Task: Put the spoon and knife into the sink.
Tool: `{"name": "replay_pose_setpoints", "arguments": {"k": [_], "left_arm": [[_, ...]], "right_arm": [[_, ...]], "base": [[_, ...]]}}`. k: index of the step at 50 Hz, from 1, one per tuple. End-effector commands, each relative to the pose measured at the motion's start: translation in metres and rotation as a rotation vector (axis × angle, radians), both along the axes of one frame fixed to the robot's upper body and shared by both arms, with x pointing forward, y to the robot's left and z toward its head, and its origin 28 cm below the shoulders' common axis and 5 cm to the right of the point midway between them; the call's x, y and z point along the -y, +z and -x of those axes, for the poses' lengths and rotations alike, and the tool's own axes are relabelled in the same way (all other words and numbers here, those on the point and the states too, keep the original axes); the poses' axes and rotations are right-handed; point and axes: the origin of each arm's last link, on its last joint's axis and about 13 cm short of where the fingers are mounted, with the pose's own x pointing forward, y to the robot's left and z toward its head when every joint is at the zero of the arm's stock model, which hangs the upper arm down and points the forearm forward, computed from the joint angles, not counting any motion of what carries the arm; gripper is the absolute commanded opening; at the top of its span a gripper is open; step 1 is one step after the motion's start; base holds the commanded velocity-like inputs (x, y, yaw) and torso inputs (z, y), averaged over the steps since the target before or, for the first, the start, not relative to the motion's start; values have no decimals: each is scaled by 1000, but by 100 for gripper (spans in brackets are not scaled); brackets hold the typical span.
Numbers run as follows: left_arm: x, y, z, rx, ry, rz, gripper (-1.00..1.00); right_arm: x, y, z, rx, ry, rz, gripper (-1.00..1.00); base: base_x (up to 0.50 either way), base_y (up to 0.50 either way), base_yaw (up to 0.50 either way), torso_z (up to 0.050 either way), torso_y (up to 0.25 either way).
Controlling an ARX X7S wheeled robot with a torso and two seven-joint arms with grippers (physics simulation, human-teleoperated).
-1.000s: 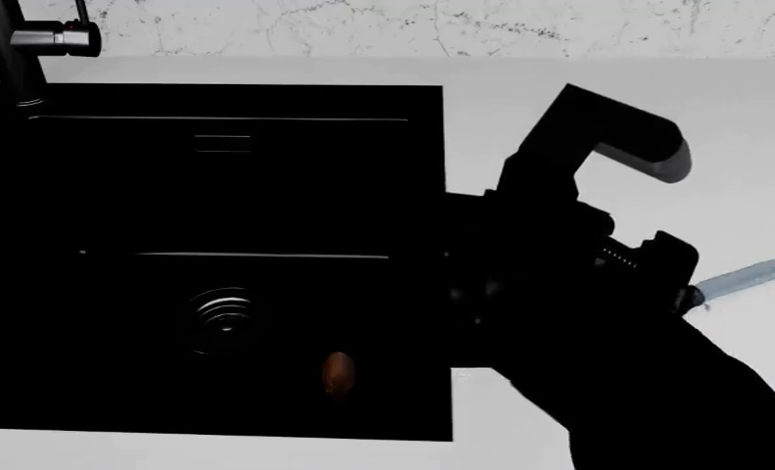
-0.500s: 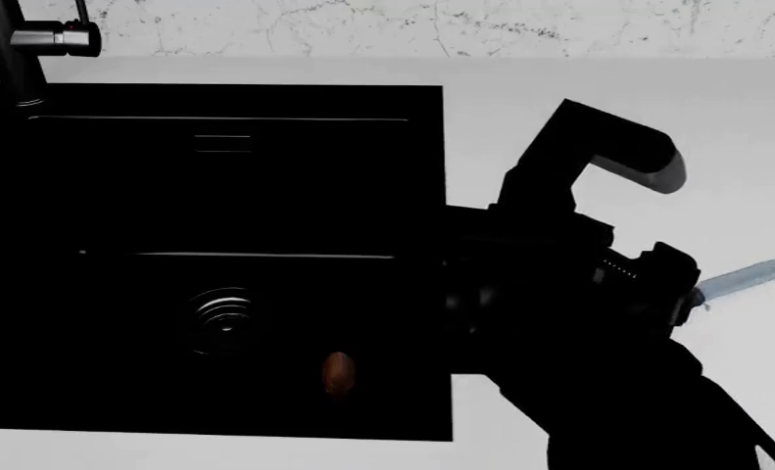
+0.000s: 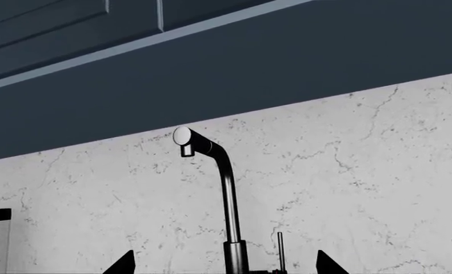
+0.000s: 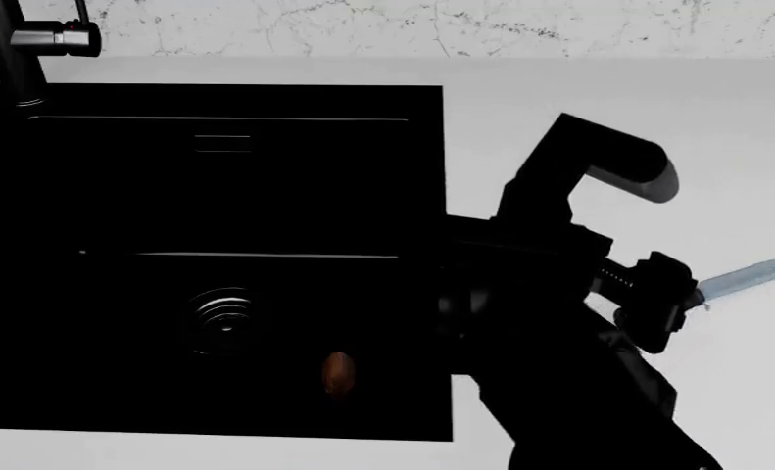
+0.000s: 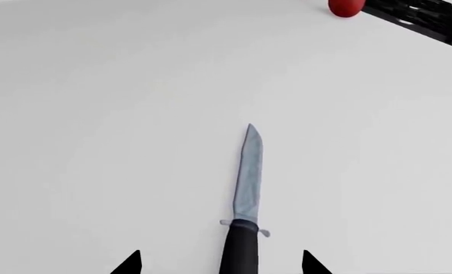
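The knife point(image 5: 248, 177) lies flat on the white counter point(image 5: 96, 114), silver blade pointing away from my right gripper point(image 5: 219, 264). That gripper is open, and the black handle point(image 5: 241, 251) sits between its spread fingertips without touching them. In the head view the right gripper point(image 4: 659, 299) covers the handle, and only the blade point(image 4: 750, 277) shows. The spoon's reddish-brown bowl point(image 4: 339, 372) rests on the floor of the black sink point(image 4: 125, 196), near the front wall and right of the drain point(image 4: 223, 318). My left gripper point(image 3: 226, 265) is open and empty, facing the faucet point(image 3: 226, 194).
The faucet point(image 4: 15, 49) stands at the sink's back left corner. A red round object point(image 5: 346, 7) and a black rack point(image 5: 431, 14) lie further along the counter beyond the knife's tip. A marble backsplash point(image 4: 426, 24) runs behind the counter.
My right arm has shifted, and its wrist has come down a little over the knife's handle. The knife and spoon have not moved.
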Motion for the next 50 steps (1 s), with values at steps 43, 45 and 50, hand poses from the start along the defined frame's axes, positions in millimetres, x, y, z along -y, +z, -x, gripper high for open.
{"name": "replay_pose_setpoints", "arguments": {"k": [43,45,50], "left_arm": [[0,-3,-4,-9,3,-3,100],[0,-4,-4,-10,3,-2,100],[0,-4,-5,-12,2,-2,100]], "right_arm": [[7,-18,-1,-56,-26,-21,100],[7,-18,-1,-57,-26,-21,100],[8,-19,-1,-60,-26,-21,100]], "base": [[0,0,0,0,0],[0,0,0,0,0],[0,0,0,0,0]]}}
